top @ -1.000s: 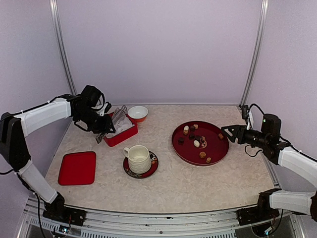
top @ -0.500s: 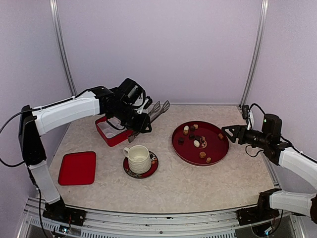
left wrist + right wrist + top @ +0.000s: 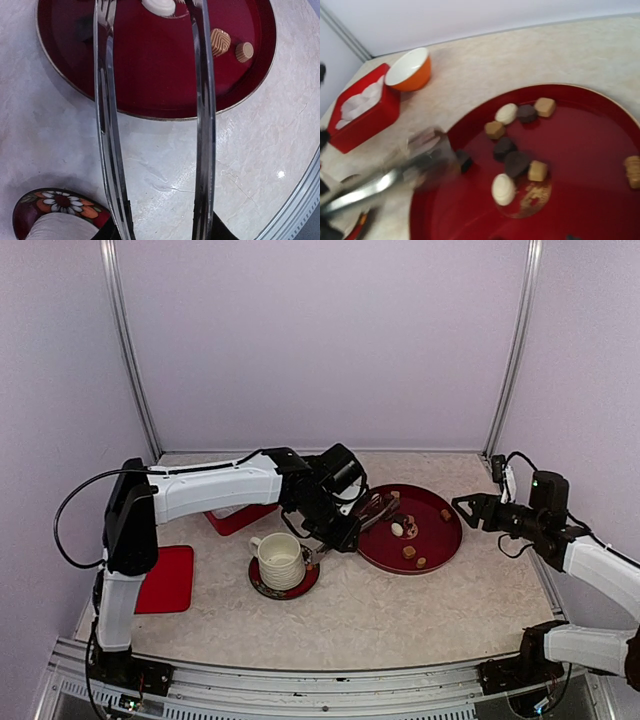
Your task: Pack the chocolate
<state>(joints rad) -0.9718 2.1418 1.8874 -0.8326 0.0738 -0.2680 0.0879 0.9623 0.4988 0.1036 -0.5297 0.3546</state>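
Chocolate (image 3: 517,162) is held by neither gripper. The left gripper (image 3: 338,532) is clamped on the handle end of the metal tongs (image 3: 202,125). The tong arms stand apart, their tips over the red plate (image 3: 436,540), where the dark, tan and white pieces lie loose. Just beside this gripper stands a cup (image 3: 280,560) on a flowered saucer (image 3: 300,585). The right gripper (image 3: 466,508), jaws spread and empty, hangs off the plate's right rim.
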